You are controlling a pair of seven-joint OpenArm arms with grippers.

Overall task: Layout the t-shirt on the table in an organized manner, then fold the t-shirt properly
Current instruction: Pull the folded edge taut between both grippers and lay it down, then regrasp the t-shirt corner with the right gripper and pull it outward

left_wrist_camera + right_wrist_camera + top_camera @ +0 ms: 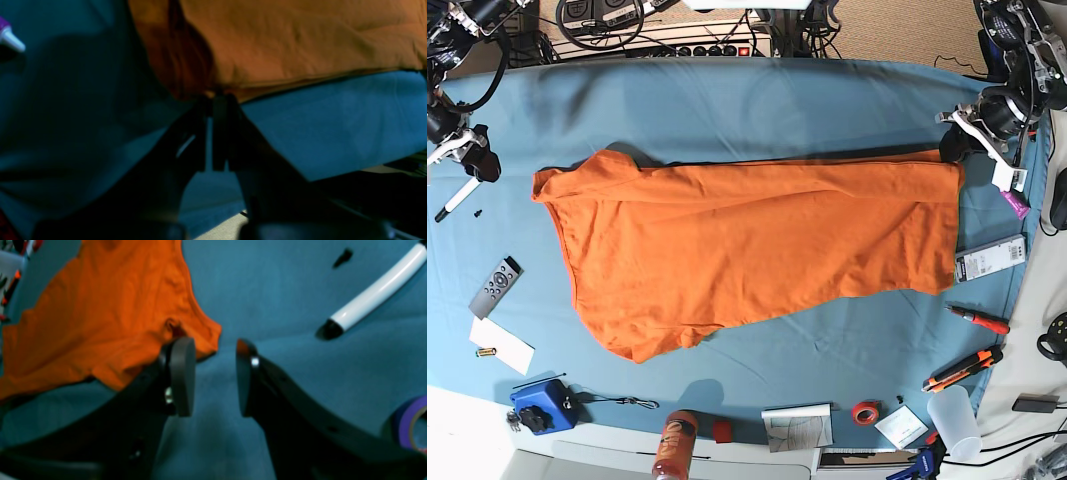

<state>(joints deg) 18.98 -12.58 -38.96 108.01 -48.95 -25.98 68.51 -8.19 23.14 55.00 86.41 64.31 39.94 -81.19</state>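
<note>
Orange t-shirt [757,245] spread lengthwise across the middle of the teal table [727,110], folded in half, sleeve end at the base view's left. Left gripper [215,100] clamped on the shirt's hem corner at that view's right. Right gripper [215,373] parted, empty, just off the sleeve. Near it: white marker [377,290], purple tape roll [412,421]. Along the edges: remote [495,285], screwdriver [977,319], red tape roll [865,412].
</note>
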